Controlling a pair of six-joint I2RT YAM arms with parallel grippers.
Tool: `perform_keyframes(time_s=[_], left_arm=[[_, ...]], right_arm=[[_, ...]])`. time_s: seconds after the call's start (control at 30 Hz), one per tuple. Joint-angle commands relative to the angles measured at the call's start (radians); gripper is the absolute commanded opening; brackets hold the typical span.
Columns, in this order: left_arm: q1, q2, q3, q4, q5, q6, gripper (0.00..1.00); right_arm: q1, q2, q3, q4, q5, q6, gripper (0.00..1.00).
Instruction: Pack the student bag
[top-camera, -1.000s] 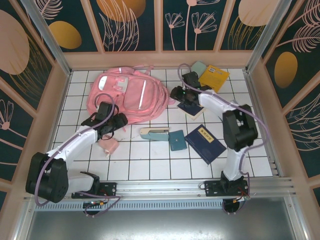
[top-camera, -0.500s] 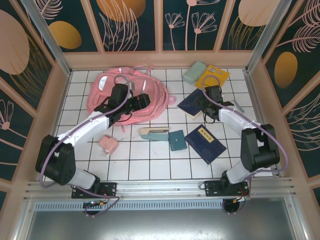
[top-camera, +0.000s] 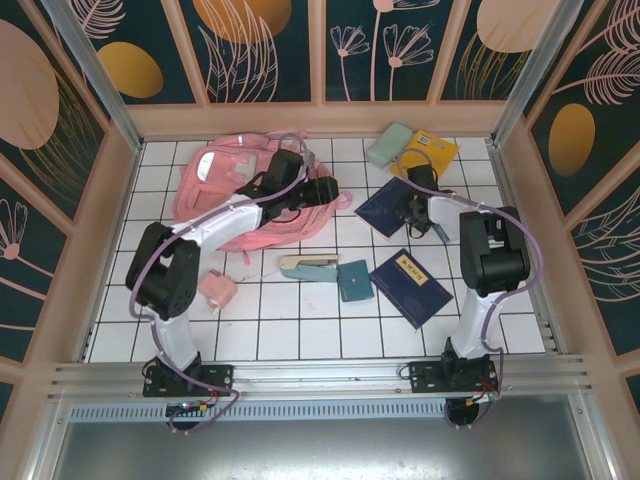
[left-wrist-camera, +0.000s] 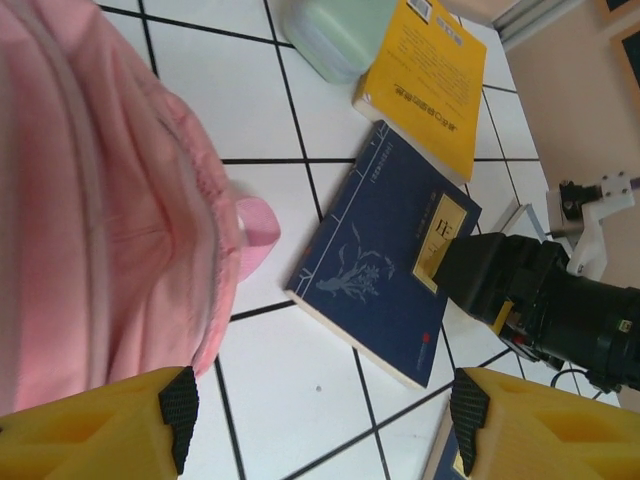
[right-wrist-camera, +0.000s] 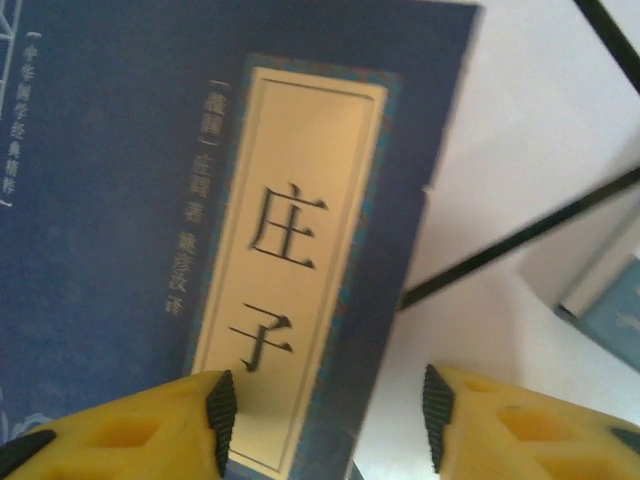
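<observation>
Your right wrist view shows the cream title label (right-wrist-camera: 290, 270) on the dark blue softcover book (right-wrist-camera: 120, 200), too small to read from above. The right pincer (right-wrist-camera: 325, 410) hangs open over it. Your left pincer (left-wrist-camera: 320, 410), open and empty, hovers at the right edge of the large soft pink backpack (left-wrist-camera: 100, 200), far-left on the white tiled bench (top-camera: 300, 330).

Bright, even light, seemingly from overhead, leaves soft shadows on the white tiled floor (top-camera: 300, 330). The right wrist view is close and blurred, yet the label on the navy book (right-wrist-camera: 100, 150) is legible.
</observation>
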Motion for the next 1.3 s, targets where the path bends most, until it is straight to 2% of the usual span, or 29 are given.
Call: perform_keyframes(time_s=[0.0, 0.13, 0.33, 0.47, 0.6, 0.77, 0.93, 1.1, 1.2, 1.27], left_arm=[[-0.015, 0.078, 0.083, -0.011, 0.039, 0.029, 0.69], [-0.032, 0.177, 0.182, -0.041, 0.055, 0.054, 0.68], [-0.053, 0.291, 0.275, -0.048, 0.091, 0.076, 0.67], [-0.065, 0.375, 0.347, -0.067, 0.109, 0.098, 0.66], [-0.072, 0.46, 0.431, -0.125, 0.073, 0.12, 0.65], [-0.071, 0.493, 0.435, -0.157, 0.029, 0.122, 0.61], [-0.071, 0.498, 0.395, -0.167, 0.027, 0.098, 0.58], [-0.072, 0.506, 0.372, -0.198, 0.037, 0.086, 0.55], [-0.071, 0.502, 0.347, -0.212, 0.005, 0.08, 0.56], [-0.071, 0.496, 0.329, -0.214, -0.028, 0.079, 0.57]], right_arm=[[0.004, 0.057, 0.042, -0.051, -0.019, -0.087, 0.46], [0.02, 0.065, 0.025, -0.077, -0.029, -0.141, 0.4], [0.096, 0.022, -0.043, -0.104, 0.037, -0.232, 0.42], [0.136, -0.01, -0.099, -0.085, 0.039, -0.246, 0.42], [0.142, -0.042, -0.132, -0.065, 0.022, -0.226, 0.44], [0.14, -0.069, -0.131, -0.054, 0.019, -0.216, 0.46], [0.136, -0.099, -0.108, -0.062, -0.027, -0.17, 0.46], [0.134, -0.176, -0.121, -0.044, -0.131, -0.043, 0.51], [0.136, -0.172, -0.139, -0.029, -0.175, 0.031, 0.51], [0.146, -0.16, -0.157, -0.021, -0.16, 0.059, 0.51]])
